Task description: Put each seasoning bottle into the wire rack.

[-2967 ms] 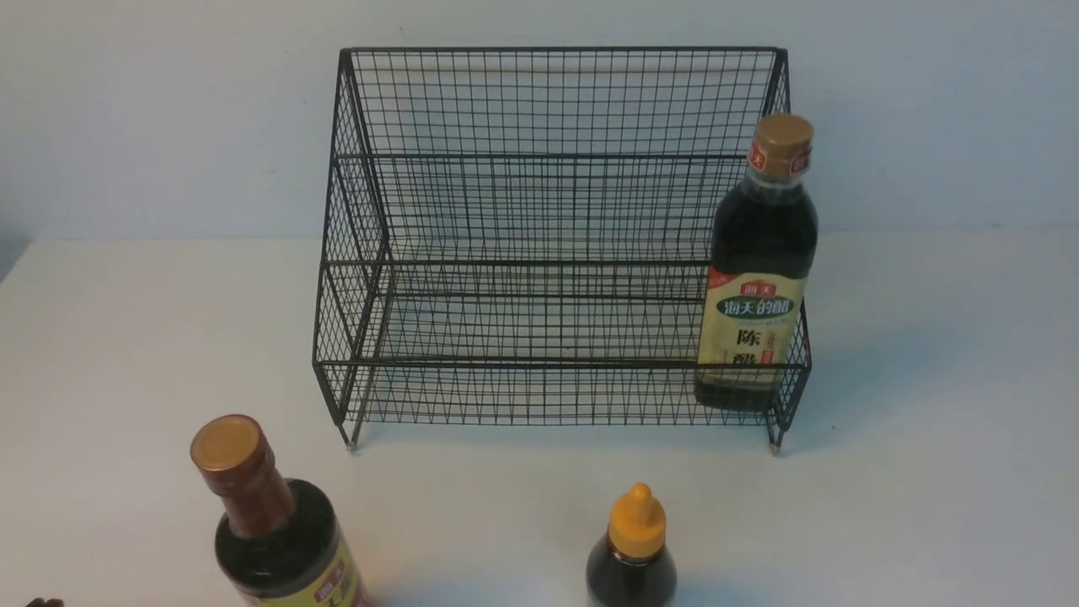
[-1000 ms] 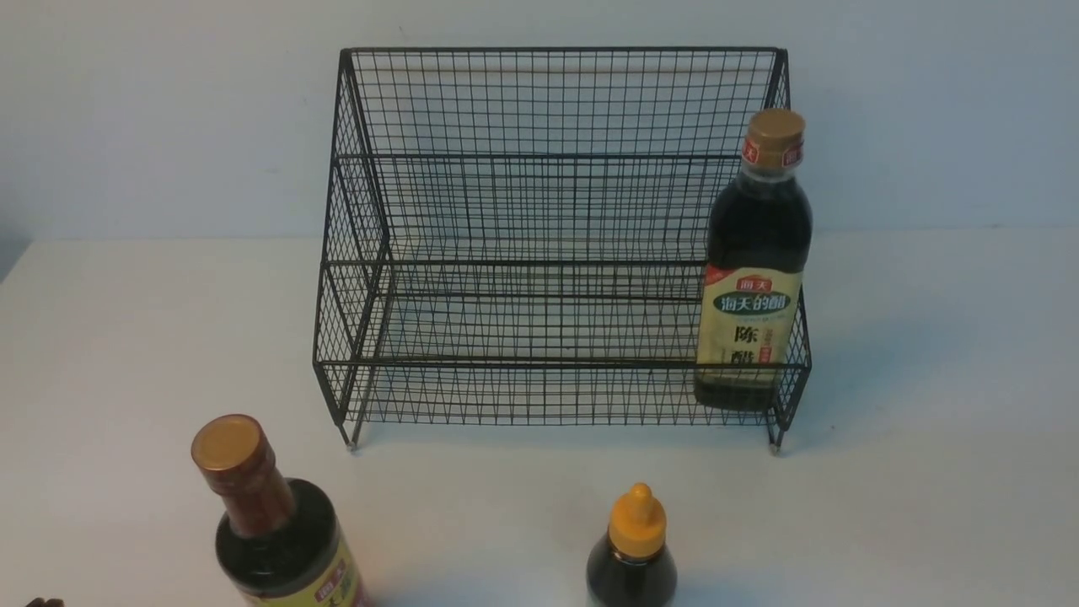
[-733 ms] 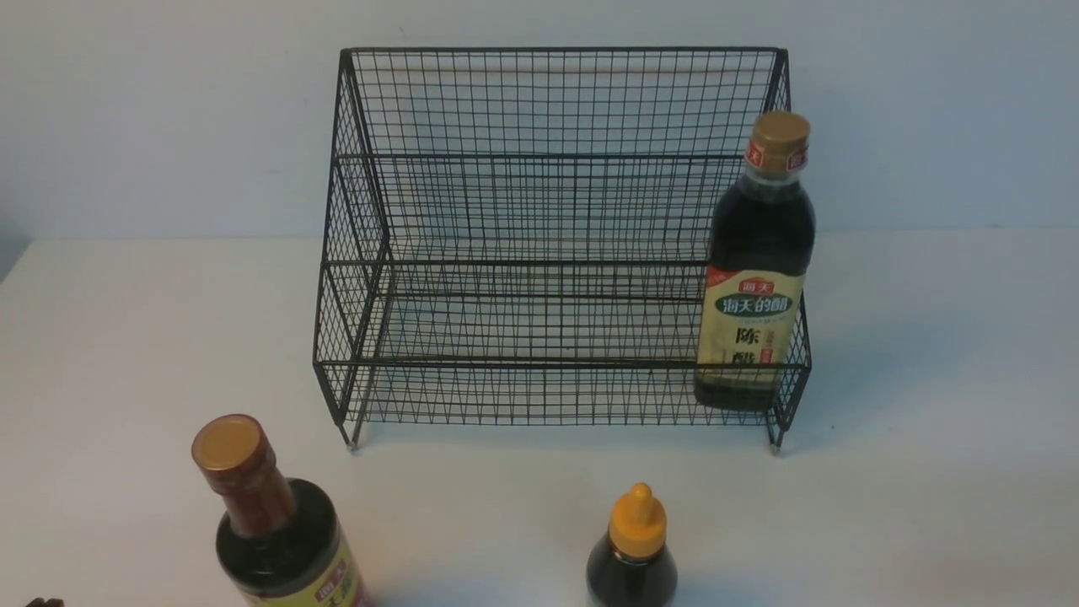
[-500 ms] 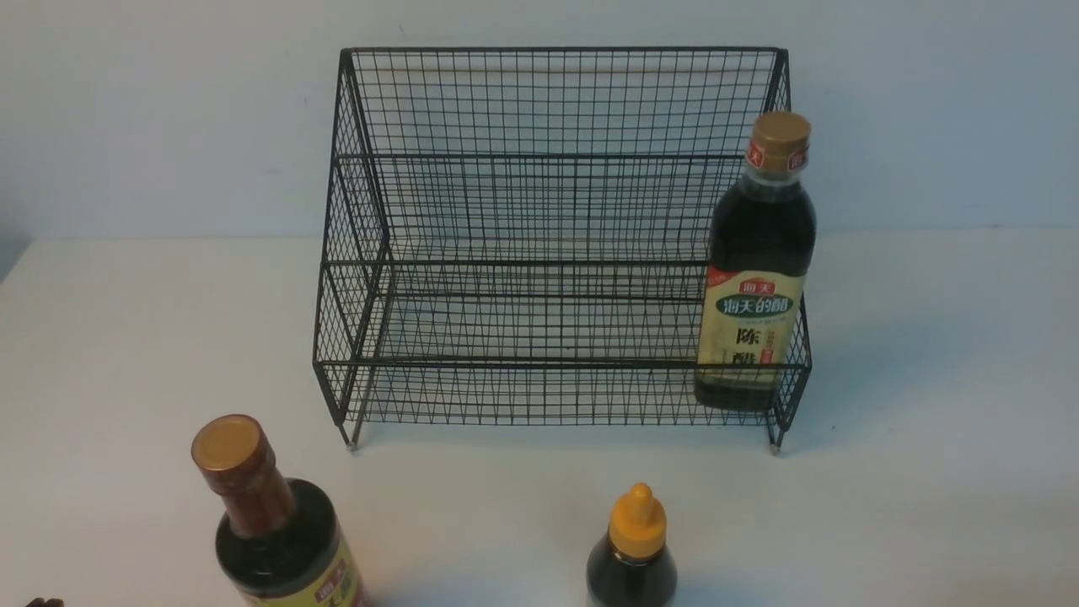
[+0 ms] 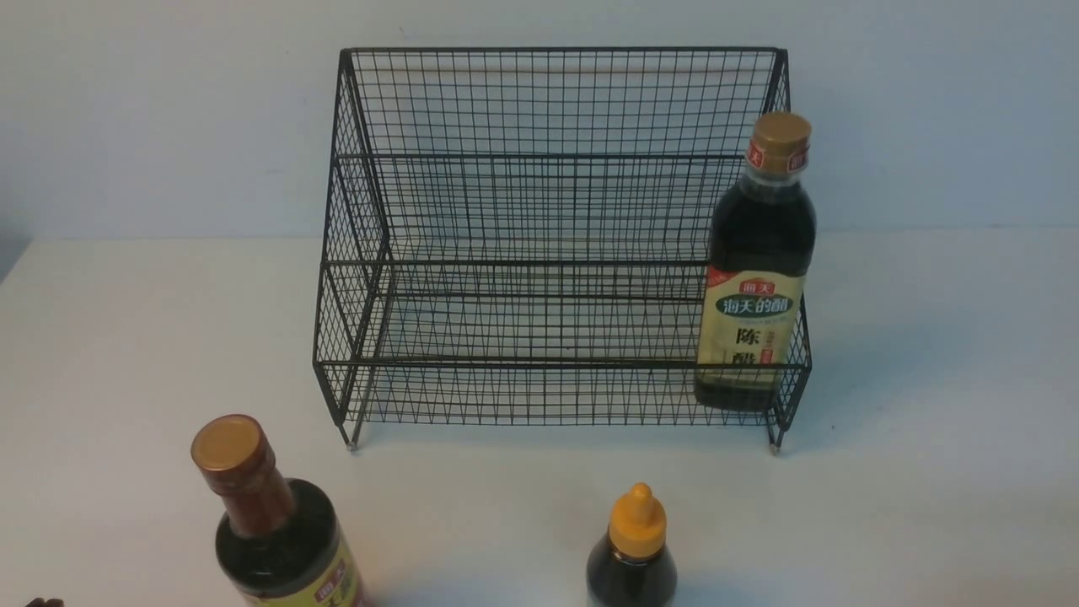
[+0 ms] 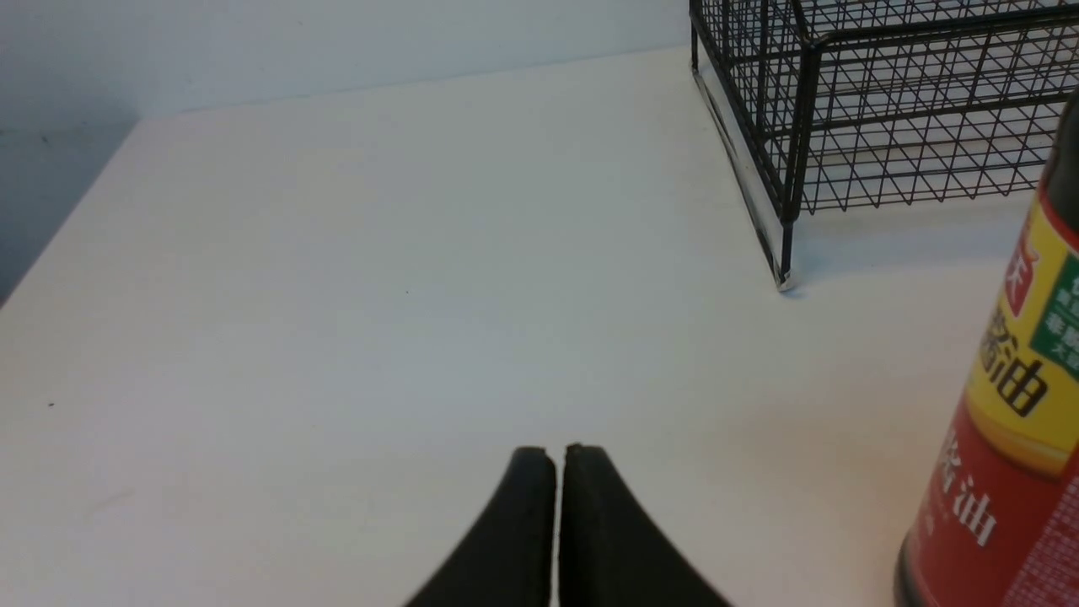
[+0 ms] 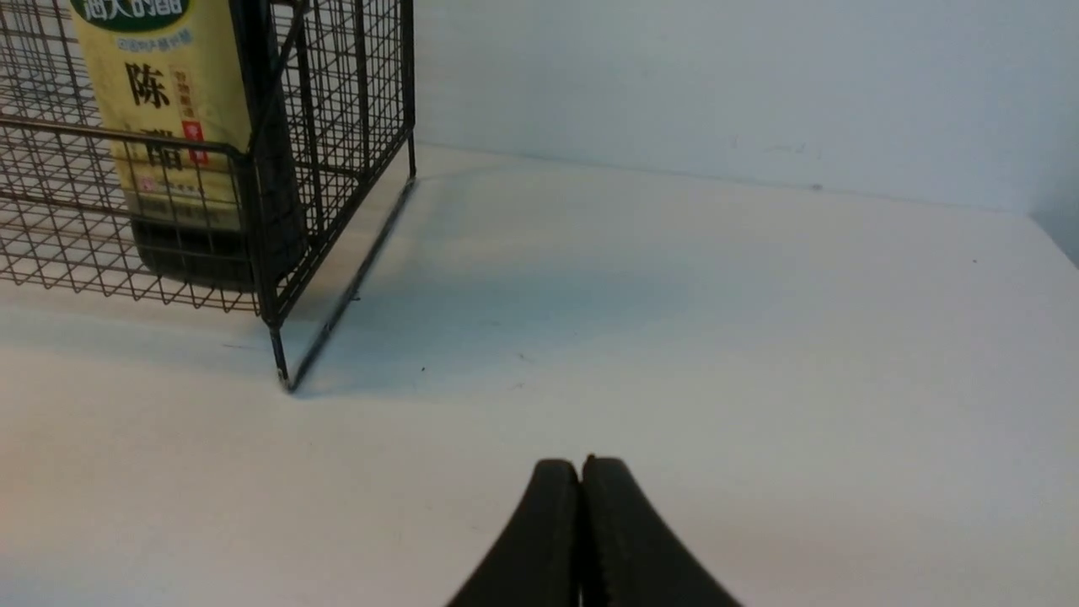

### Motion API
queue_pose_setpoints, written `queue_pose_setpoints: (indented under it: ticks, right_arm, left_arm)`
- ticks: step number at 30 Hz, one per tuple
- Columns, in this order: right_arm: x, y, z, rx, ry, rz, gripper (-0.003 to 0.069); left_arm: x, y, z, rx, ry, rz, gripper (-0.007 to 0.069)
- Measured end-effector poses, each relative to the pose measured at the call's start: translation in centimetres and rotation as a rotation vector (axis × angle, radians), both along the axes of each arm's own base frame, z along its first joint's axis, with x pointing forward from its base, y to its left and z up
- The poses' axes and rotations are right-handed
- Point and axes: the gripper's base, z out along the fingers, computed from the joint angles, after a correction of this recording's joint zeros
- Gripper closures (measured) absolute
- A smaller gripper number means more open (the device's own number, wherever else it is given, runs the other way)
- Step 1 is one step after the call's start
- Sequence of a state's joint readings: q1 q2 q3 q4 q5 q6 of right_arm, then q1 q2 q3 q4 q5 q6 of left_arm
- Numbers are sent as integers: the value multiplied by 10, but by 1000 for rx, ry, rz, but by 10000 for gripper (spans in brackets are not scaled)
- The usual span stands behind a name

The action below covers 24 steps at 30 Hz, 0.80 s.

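Standing upright at the wire rack's (image 5: pixel 548 244) lower-tier right end: tall cream-label bottle (image 5: pixel 757 270). At 7 o'clock on the white table (image 5: pixel 927 438), brown-necked bottle (image 5: pixel 270 527); at 6, small orange-capped bottle (image 5: pixel 632 552).

Left wrist: left gripper (image 6: pixel 556 459) pressed together, empty; brown-necked bottle nearby.

Right wrist: right gripper (image 7: pixel 582 472) pressed together, empty, apart from rack.

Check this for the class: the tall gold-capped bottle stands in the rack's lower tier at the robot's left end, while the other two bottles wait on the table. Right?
Not quite. The tall gold-capped bottle stands in the wire rack's lower tier at the robot's right end, as the front view shows. The brown-necked bottle and the nozzle-capped bottle do wait on the table.
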<state>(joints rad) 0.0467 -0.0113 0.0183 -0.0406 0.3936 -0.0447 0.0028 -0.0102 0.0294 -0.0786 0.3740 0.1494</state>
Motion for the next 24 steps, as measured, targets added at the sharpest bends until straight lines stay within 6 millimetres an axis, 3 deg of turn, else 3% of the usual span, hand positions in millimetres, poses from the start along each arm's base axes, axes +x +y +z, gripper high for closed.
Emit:
queue_pose_setpoints:
  ticks: [24]
  right_arm:
    - [0, -5, 0, -7, -3, -90, 673]
  left_arm:
    - [0, 0, 0, 0, 0, 0, 629]
